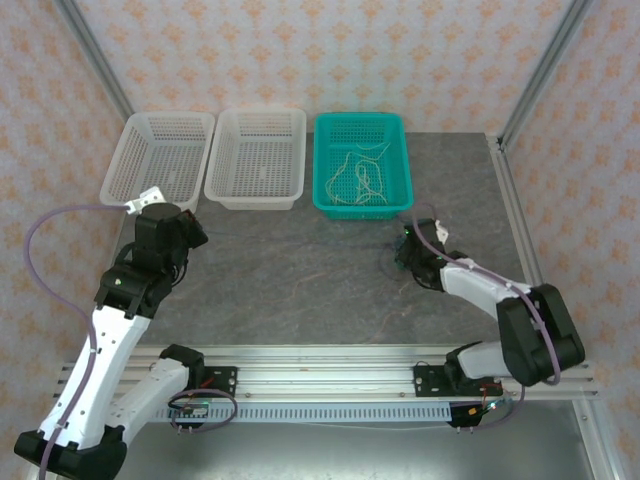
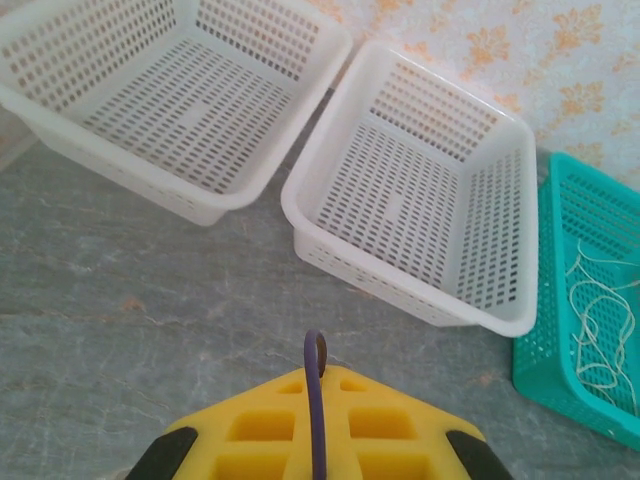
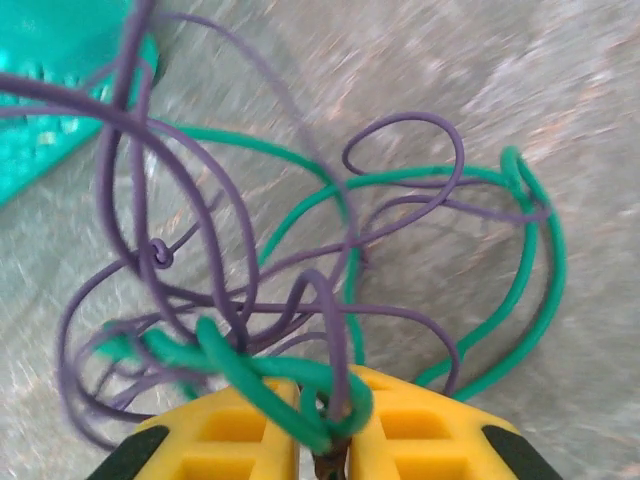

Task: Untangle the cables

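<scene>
My right gripper is partly open around a clump of cables: a green cable loops over the yellow fingertips and several dark purple cables snarl with it above the grey table. From above, that gripper hangs just below the teal basket's near right corner. Cream-white cables lie loose inside the teal basket, also seen as cream-white cables. My left gripper is shut on a single purple cable running between its yellow fingers. It hovers near the front of the left white basket.
Two white baskets stand side by side at the back left, with the teal basket to their right. Metal frame posts rise at the back corners. The table's grey surface lies between the arms.
</scene>
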### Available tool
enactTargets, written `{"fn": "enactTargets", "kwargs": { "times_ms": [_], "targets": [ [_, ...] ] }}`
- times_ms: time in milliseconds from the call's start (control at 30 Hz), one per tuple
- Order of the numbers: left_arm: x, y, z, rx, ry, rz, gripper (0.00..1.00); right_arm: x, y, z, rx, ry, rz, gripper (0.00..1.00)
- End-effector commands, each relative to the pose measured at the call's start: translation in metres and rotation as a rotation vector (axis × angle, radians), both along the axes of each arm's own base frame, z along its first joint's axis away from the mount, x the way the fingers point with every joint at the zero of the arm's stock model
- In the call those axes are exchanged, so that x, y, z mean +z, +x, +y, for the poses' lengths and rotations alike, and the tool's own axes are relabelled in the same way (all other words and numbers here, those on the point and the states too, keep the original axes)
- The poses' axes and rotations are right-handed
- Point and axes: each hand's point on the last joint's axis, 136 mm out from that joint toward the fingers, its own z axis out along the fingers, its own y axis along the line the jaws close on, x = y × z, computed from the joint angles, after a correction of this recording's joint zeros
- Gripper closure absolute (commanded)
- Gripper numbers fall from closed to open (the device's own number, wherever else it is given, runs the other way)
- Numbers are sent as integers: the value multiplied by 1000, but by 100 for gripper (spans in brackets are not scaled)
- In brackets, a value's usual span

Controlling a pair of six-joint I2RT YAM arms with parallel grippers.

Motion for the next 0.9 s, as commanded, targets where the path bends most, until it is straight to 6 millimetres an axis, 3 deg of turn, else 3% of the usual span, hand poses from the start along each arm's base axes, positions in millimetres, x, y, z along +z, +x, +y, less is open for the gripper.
{"fn": "enactTargets", "kwargs": {
  "times_ms": [0, 100, 333, 533, 633, 733, 867],
  "targets": [
    [12, -2, 4, -2, -5, -32, 100, 0, -20, -47, -205, -89, 60, 80],
    [11, -4, 10, 23, 7, -22, 100, 8, -24, -64, -297, -102, 65, 76],
    [6, -7, 16, 53, 26, -1, 100, 0, -39, -91, -457, -80, 117, 73],
    [2, -7, 15, 34, 35, 20, 100, 19, -30, -89, -386, -80, 48, 68],
    [-5, 0, -1, -41, -10, 15, 100, 40, -7, -52, -181, 59, -77, 58],
    [-19, 11, -21, -122, -80, 20, 100, 65, 5, 10, 111, 282, -201, 41],
    [-37, 16, -27, -124, -124, 65, 100, 70, -1, 36, 226, 258, -170, 30]
  ]
}}
